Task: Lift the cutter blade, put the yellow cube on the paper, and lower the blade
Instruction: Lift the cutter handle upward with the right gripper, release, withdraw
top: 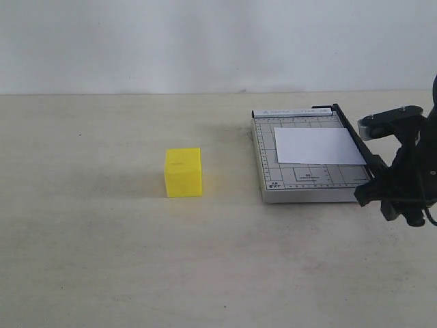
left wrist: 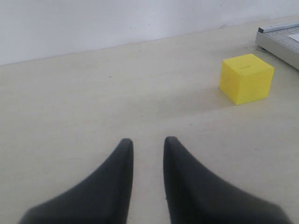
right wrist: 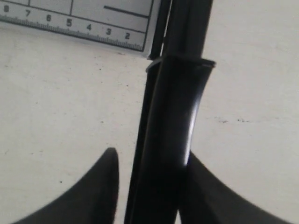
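Black cutter blade (top: 355,139) flat, handle (right wrist: 173,140) nearward, right gripper (right wrist: 152,154) loosely astride; left gripper (left wrist: 145,140) narrow.

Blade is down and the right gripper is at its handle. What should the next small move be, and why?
Probably close the right gripper firmly on the handle of the cutter blade, then lift. Its fingers straddle the handle, but a gap shows beside one, so the grip looks incomplete. The blade lies flat along the board, and the yellow cube sits on the table, off the paper.
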You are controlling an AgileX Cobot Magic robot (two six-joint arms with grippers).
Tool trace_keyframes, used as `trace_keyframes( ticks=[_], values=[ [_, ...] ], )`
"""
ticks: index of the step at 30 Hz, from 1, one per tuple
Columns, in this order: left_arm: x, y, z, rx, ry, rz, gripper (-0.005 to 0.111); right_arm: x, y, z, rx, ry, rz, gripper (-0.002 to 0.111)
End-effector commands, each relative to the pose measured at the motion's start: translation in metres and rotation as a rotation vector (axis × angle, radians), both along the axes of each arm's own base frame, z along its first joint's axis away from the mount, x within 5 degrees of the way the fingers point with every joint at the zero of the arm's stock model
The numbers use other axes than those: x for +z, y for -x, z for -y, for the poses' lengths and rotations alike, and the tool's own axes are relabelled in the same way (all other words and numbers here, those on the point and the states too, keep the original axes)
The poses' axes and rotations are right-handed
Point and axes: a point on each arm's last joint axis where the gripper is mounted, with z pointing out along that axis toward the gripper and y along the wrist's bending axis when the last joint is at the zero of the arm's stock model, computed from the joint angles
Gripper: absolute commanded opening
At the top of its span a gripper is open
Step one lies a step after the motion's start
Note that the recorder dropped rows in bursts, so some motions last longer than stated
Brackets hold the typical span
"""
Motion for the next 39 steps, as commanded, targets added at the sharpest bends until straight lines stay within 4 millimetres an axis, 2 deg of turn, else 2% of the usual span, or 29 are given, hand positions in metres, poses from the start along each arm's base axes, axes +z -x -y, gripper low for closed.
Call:
trace_keyframes(
  ticks=[1, 2, 8, 10, 11, 12, 13, 15, 17, 22, 23, 25, 30, 31, 34, 36, 39],
  values=[
    [0.001, 0.000, 0.000, -0.004, 0.000, 0.001, 0.023, 0.001, -0.002, 0.001, 0.020, 0.014, 0.005, 0.007],
    [0.001, 0.000, 0.000, -0.004, 0.000, 0.001, 0.023, 0.001, -0.002, 0.002, 0.028, 0.024, 0.006, 0.000],
    [0.001, 0.000, 0.000, -0.004, 0.000, 0.001, 0.023, 0.007, -0.006, 0.001, 0.031, 0.024, 0.032, 0.000],
    [0.001, 0.000, 0.000, -0.004, 0.000, 0.001, 0.023, 0.025, -0.011, 0.001, 0.030, 0.014, 0.098, 0.000],
    [0.001, 0.000, 0.000, -0.004, 0.000, 0.001, 0.023, 0.044, -0.014, 0.000, 0.030, 0.003, 0.173, 0.000],
    [0.001, 0.000, 0.000, -0.004, 0.000, 0.001, 0.023, 0.052, -0.015, 0.000, 0.030, -0.001, 0.203, 0.000],
    [0.001, 0.000, 0.000, -0.004, 0.000, 0.001, 0.023, 0.072, -0.018, -0.001, 0.035, -0.008, 0.271, 0.000],
    [0.001, 0.000, 0.000, -0.004, 0.000, 0.001, 0.023, 0.097, -0.020, -0.001, 0.038, -0.017, 0.352, 0.000],
    [0.001, 0.000, 0.000, -0.004, 0.000, 0.001, 0.023, 0.110, -0.022, -0.001, 0.040, -0.019, 0.388, 0.000],
    [0.001, 0.000, 0.000, -0.004, 0.000, 0.001, 0.023, 0.114, -0.024, -0.001, 0.047, -0.018, 0.403, 0.000],
    [0.001, 0.000, 0.000, -0.004, 0.000, 0.001, 0.023, 0.114, -0.025, -0.002, 0.052, -0.018, 0.411, 0.002],
    [0.001, 0.000, 0.000, -0.004, 0.000, 0.001, 0.023, 0.115, -0.025, -0.002, 0.053, -0.019, 0.417, 0.016],
    [0.001, 0.000, 0.000, -0.004, 0.000, 0.001, 0.023, 0.114, -0.025, -0.003, 0.038, -0.045, 0.414, 0.070],
    [0.001, 0.000, 0.000, -0.004, 0.000, 0.001, 0.023, 0.114, -0.025, -0.004, 0.034, -0.052, 0.413, 0.072],
    [0.001, 0.000, 0.000, -0.004, 0.000, 0.001, 0.023, 0.116, -0.021, -0.008, 0.071, -0.099, 0.447, 0.059],
    [0.001, 0.000, 0.000, -0.004, 0.000, 0.001, 0.023, 0.121, -0.013, -0.012, 0.100, -0.153, 0.529, 0.049],
    [0.001, 0.000, 0.000, -0.004, 0.000, 0.001, 0.023, 0.131, 0.008, -0.012, 0.095, -0.221, 0.691, 0.046]
  ],
)
